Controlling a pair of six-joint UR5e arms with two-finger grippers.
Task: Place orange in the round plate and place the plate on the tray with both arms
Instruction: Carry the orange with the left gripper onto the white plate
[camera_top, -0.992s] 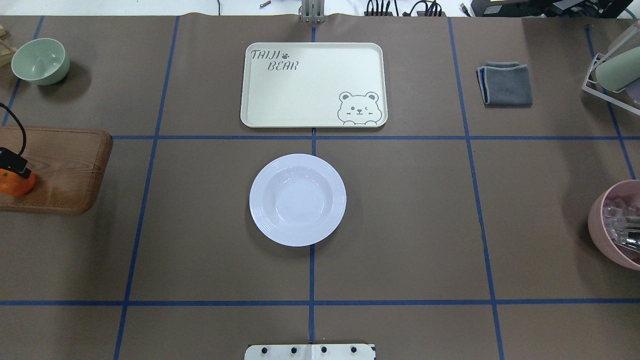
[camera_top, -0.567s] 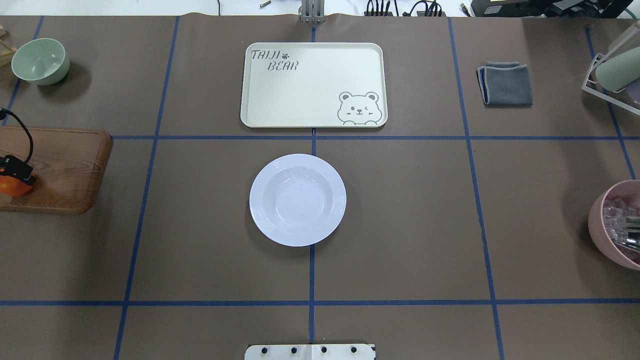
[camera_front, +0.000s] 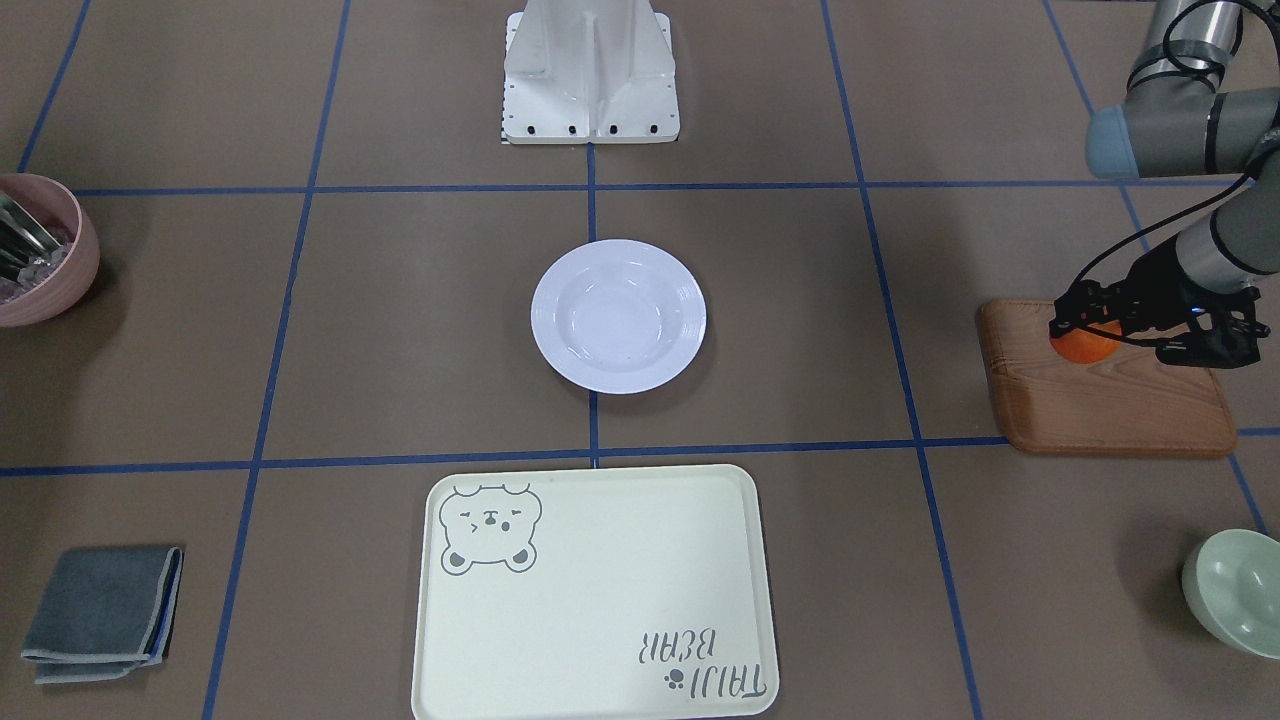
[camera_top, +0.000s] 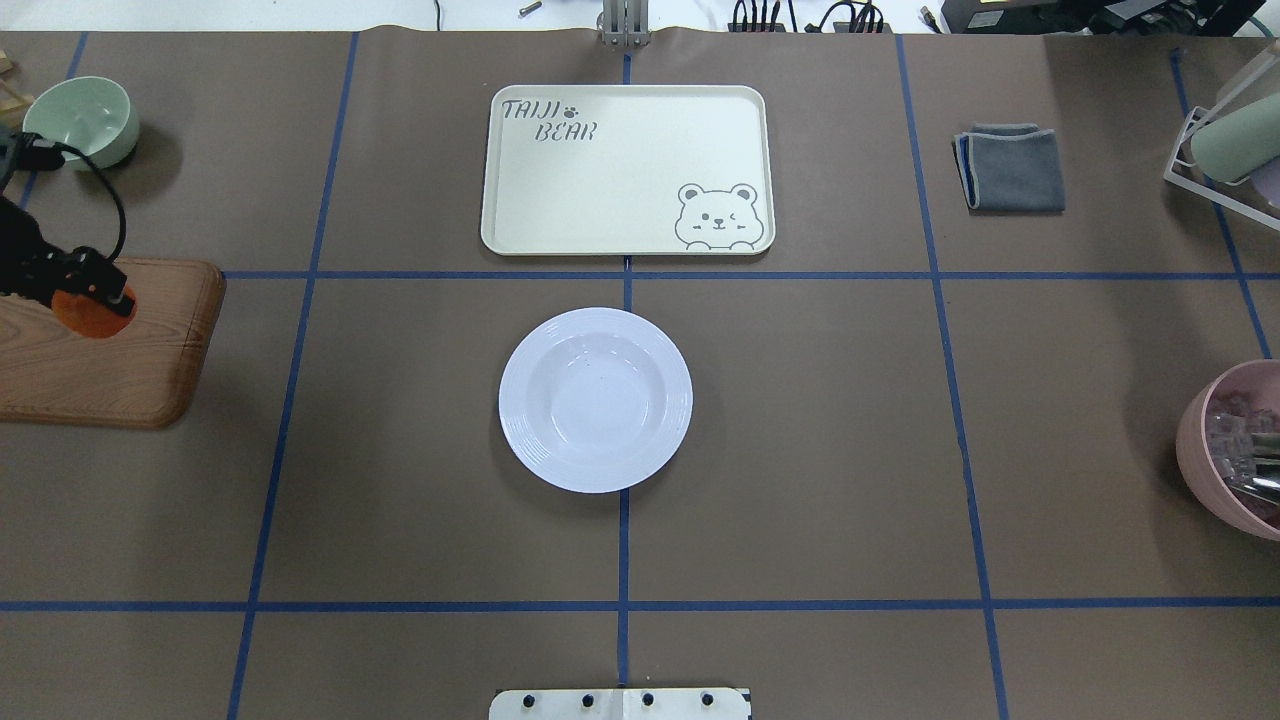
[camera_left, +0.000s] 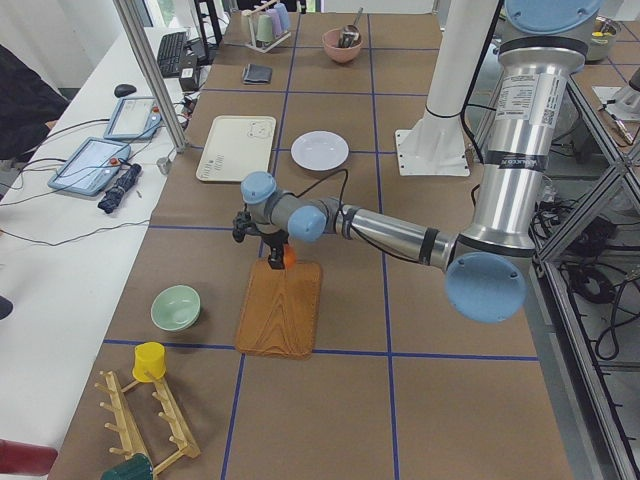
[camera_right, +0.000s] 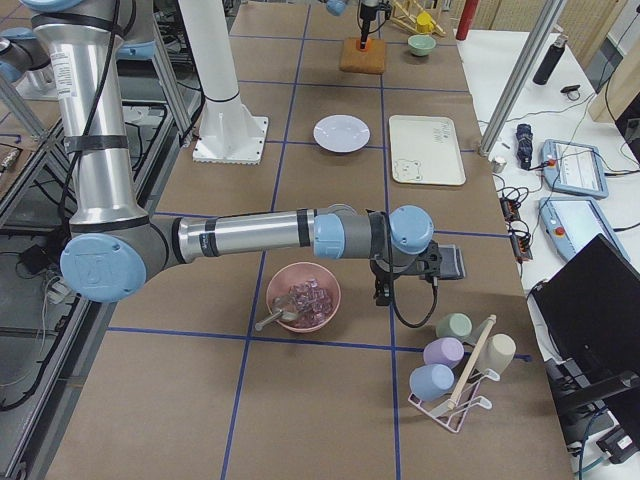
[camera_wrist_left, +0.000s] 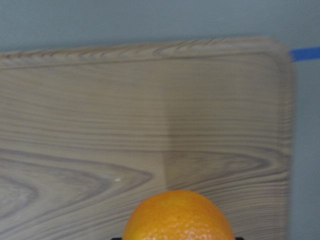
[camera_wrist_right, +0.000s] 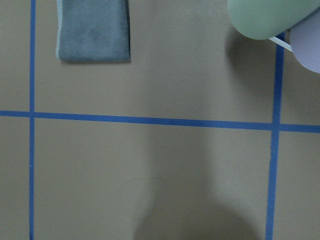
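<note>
Left wrist-mounted view, and the orange (camera_wrist_left: 177, 215) sits right under the lens, pinched in the left hand (camera_front: 1090, 328), whose fingers are closed wide on the fruit, with the wooden board (camera_wrist_left: 125, 115) spread out below. It looks lifted clear of the wood, though contact is hard to rule out. Further along the counter the round plate (camera_top: 595, 400) waits empty in the middle, and beyond it the tray (camera_top: 640, 160) lies bare, well apart from the plate. The right hand (camera_right: 385, 290) hangs at the other end near the grey cloth (camera_top: 1010, 168); it is wide open. To do this carry well, I'd keep the squeeze steady, travel high enough to clear the plate's ribbed rim, come down over the centre of the well and let go low, so the fruit settles rather than rolls out. Against the overhead picture a second ago, the orange has gone from the board's near left edge up toward its far side and a little inward; plate and tray have not budged.
</note>
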